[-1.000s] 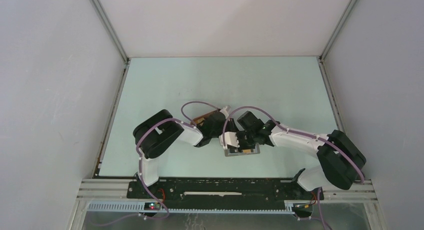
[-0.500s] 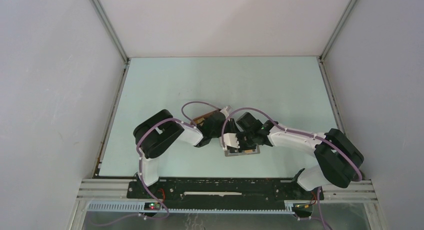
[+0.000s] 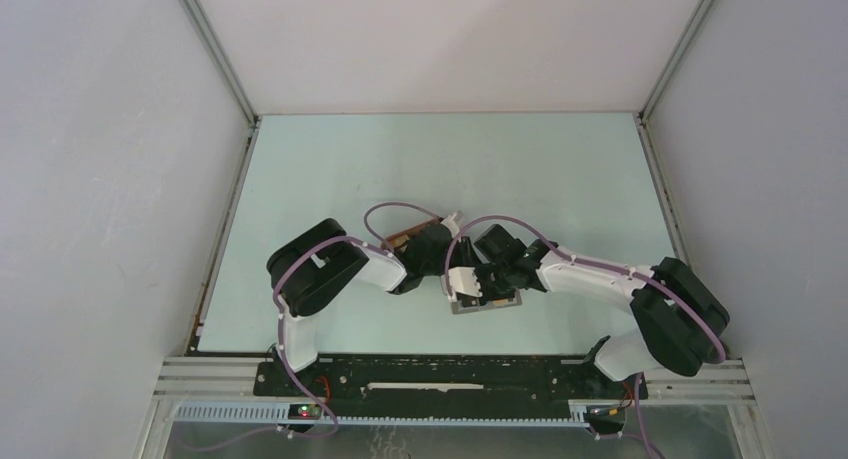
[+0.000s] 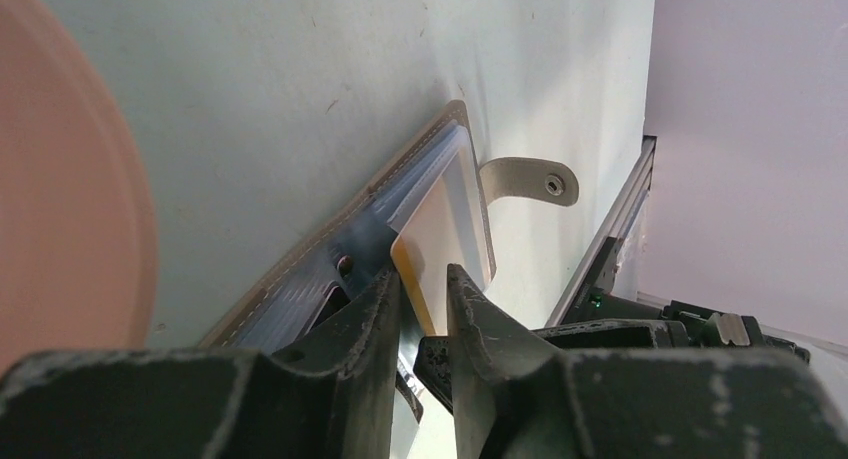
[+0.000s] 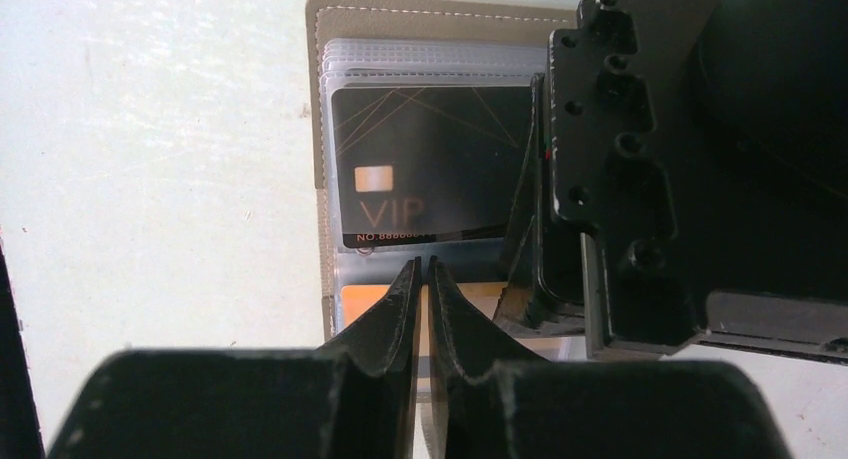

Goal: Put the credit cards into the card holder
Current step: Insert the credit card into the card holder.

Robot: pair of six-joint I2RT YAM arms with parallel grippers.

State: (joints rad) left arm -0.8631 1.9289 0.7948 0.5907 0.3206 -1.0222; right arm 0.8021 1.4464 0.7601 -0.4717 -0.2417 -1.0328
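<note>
Plastic this thin is likely handling light, stiff and slick, so the yellow-orange card is best pinched flat across both faces near a short edge. It is nosing into the card holder, which is lying open toward six o'clock on the worktop. The left tool, reaching in from nine o'clock, is straddling that card with a narrow gap. The right tool, coming from three o'clock, is sitting all but closed on the clear sleeve below a black card.

You have the card holder lying open on the table, one card in it and another partly in, the tray behind it to your left.
</note>
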